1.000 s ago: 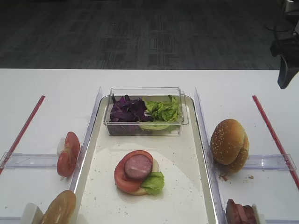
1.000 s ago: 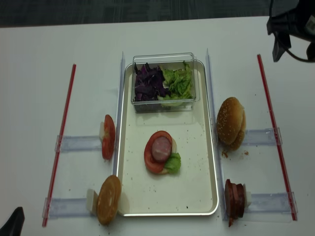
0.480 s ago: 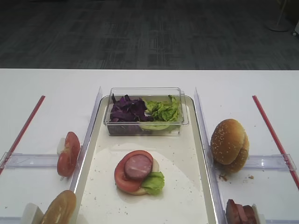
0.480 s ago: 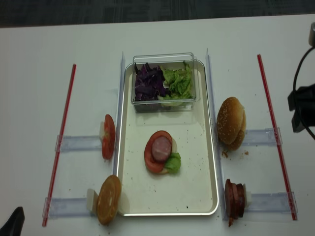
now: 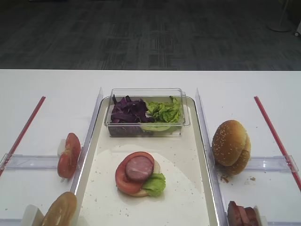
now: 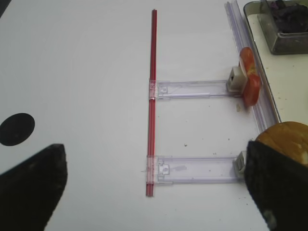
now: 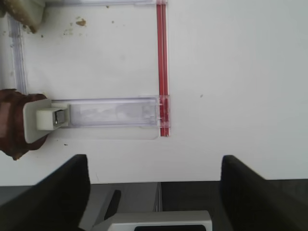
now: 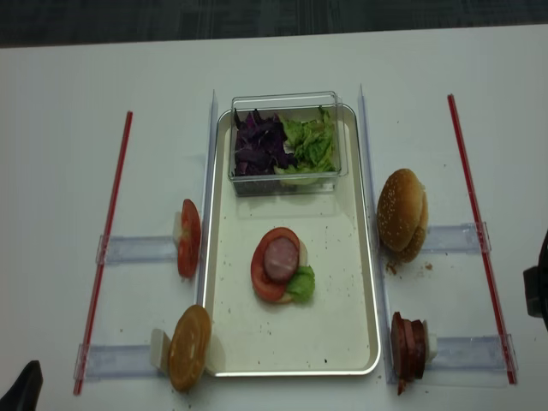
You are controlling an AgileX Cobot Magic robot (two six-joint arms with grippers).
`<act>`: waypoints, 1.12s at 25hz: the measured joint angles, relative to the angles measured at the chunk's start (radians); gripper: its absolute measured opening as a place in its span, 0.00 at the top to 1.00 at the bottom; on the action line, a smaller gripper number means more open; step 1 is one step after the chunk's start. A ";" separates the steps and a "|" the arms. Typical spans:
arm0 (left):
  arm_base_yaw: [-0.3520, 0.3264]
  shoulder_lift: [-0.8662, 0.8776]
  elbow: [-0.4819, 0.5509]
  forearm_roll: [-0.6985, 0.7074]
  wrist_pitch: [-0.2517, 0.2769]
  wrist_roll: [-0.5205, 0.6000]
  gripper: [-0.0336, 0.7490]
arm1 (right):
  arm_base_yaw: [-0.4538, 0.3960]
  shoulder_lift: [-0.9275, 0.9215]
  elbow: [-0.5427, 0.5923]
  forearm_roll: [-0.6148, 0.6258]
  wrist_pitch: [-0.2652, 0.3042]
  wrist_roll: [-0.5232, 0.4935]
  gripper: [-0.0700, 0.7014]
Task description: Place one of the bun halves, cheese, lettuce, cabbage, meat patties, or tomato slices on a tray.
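On the cream tray (image 8: 334, 257) lies a stack: a tomato slice (image 8: 264, 278), a meat patty (image 8: 279, 259) and lettuce (image 8: 301, 283), over a pale layer. Sesame bun halves (image 8: 401, 214) stand right of the tray, more meat patties (image 8: 408, 347) at the near right. Left of the tray are tomato slices (image 8: 188, 237) and a bun half (image 8: 189, 345). No cheese shows clearly. My right gripper (image 7: 153, 192) hangs open and empty over the table's near right edge, with the patties (image 7: 12, 125) to its left. My left gripper (image 6: 154, 192) is open and empty over the left table.
A clear box (image 8: 287, 171) at the tray's far end holds purple cabbage (image 8: 257, 144) and lettuce (image 8: 312, 144). Clear plastic rails (image 8: 137, 249) and red strips (image 8: 467, 171) lie on both sides. The right arm (image 8: 538, 289) shows at the right edge.
The right arm has swung from the far right corner back toward the near right edge and has left the exterior high view. The food has not moved.
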 joint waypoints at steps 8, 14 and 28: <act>0.000 0.000 0.000 0.000 0.000 0.000 0.08 | 0.000 -0.204 0.160 0.000 -0.083 0.000 0.16; 0.000 0.000 0.000 0.000 0.000 0.000 0.08 | 0.000 -0.358 0.194 -0.018 -0.113 0.000 0.19; 0.000 0.000 0.000 0.000 0.000 0.000 0.08 | 0.000 -0.697 0.194 -0.042 -0.106 0.000 0.19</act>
